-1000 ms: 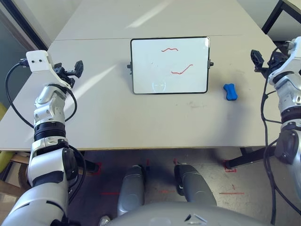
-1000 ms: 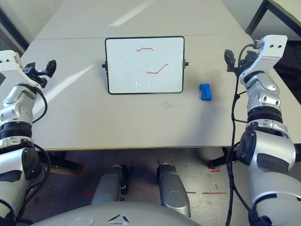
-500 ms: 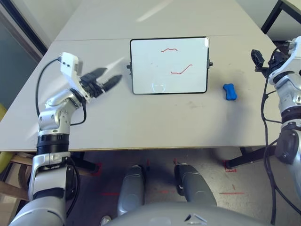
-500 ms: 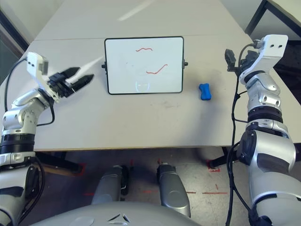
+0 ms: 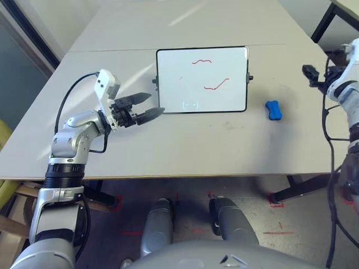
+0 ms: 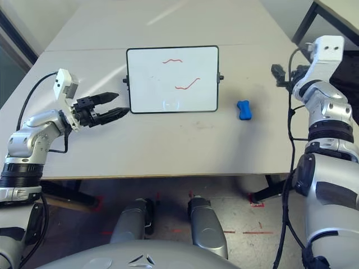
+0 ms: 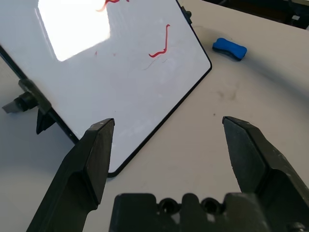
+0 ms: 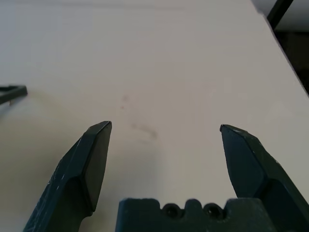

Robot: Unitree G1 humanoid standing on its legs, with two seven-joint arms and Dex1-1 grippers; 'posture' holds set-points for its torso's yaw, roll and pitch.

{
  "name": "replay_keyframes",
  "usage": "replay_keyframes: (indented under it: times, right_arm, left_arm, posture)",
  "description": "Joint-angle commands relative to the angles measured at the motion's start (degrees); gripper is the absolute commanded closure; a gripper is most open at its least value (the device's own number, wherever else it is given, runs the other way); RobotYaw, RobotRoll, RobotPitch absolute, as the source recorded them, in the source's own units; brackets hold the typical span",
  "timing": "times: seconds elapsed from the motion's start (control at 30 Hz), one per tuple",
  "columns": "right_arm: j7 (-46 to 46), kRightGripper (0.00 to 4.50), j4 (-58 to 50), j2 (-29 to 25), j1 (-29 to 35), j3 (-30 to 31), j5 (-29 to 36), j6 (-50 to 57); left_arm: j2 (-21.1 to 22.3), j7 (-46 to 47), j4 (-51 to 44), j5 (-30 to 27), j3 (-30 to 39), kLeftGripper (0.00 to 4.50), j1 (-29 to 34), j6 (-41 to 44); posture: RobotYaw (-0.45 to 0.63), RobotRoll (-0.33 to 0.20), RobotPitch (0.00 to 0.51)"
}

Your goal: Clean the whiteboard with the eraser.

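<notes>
Two red squiggles mark the whiteboard (image 5: 202,79), propped up at table centre, toward 12 o'clock from the robot; one squiggle near the far edge, the other lower and toward 3 o'clock. Black-framed, rounded corners, small knobs on both side edges. Bright glare patch on the surface in the left wrist view.

Parked a little apart from the board at its 3 o'clock: the eraser (image 5: 274,110), blue, pinched in the middle, resting on the bare table (image 5: 185,140).

Reaching in from 9 o'clock: the left gripper (image 5: 148,106), fingers spread wide, holding nothing, tips pointing toward 3 o'clock and just beside the board's near-left corner. Touching the frame or not: cannot tell. Seen along the left wrist, the board's near corner sits between the two black fingers (image 7: 91,159), with the eraser far beyond at the opposite side.

Raised at the table's 3 o'clock edge, well beyond the eraser: the right gripper (image 6: 279,73), small and dark in the head views. In its wrist view, fingers (image 8: 94,154) wide apart over bare tabletop, gripping nothing, with a sliver of the board's black frame at one side and faint smudges on the table surface between them.

Also visible: a cable looping from the left forearm (image 5: 70,143), and faint grey marks on the table at 6 o'clock of the board.
</notes>
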Motion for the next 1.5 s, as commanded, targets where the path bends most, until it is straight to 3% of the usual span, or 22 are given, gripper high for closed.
replay_keyframes:
  times: [0.03, 0.17, 0.43, 0.73, 1.5]
  right_arm:
    - [3.07, 0.03, -4.6, -1.98, -3.14, 5.88, -1.81, 18.47]
    - [7.34, 0.03, -8.76, -2.47, -5.97, 12.4, -1.88, 31.49]
    - [10.9, 0.03, -14.33, 0.31, -5.38, 19.2, -2.08, 35.07]
    - [10.2, 0.03, -16.78, 3.82, -2.22, 20.98, -2.34, 35.66]
    - [6.91, 0.03, -6.45, 7.78, -2.27, 19.63, -5.34, 29.26]
  left_arm:
    - [-0.39, -0.99, 2.42, 1.7, -1.21, 0.0, -1.17, -1.99]
    - [-0.64, -1.45, 4.15, 3.57, -2.42, 0.0, -1.9, -4.34]
    - [-0.99, -1.29, 3.86, 4.26, -3.06, 0.0, -1.51, -5.8]
    - [-0.88, -0.11, 2.67, 4.33, -2.41, 0.0, -0.35, -5.96]
    - [-0.52, 0.98, 1.82, 4.07, -1.98, 0.0, -0.01, -5.65]
  posture:
    - [-0.22, 0.0, 0.101]
    - [-0.22, 0.0, 0.104]
    - [-0.21, 0.0, 0.114]
    - [-0.19, 0.0, 0.121]
    - [-0.18, 0.0, 0.125]
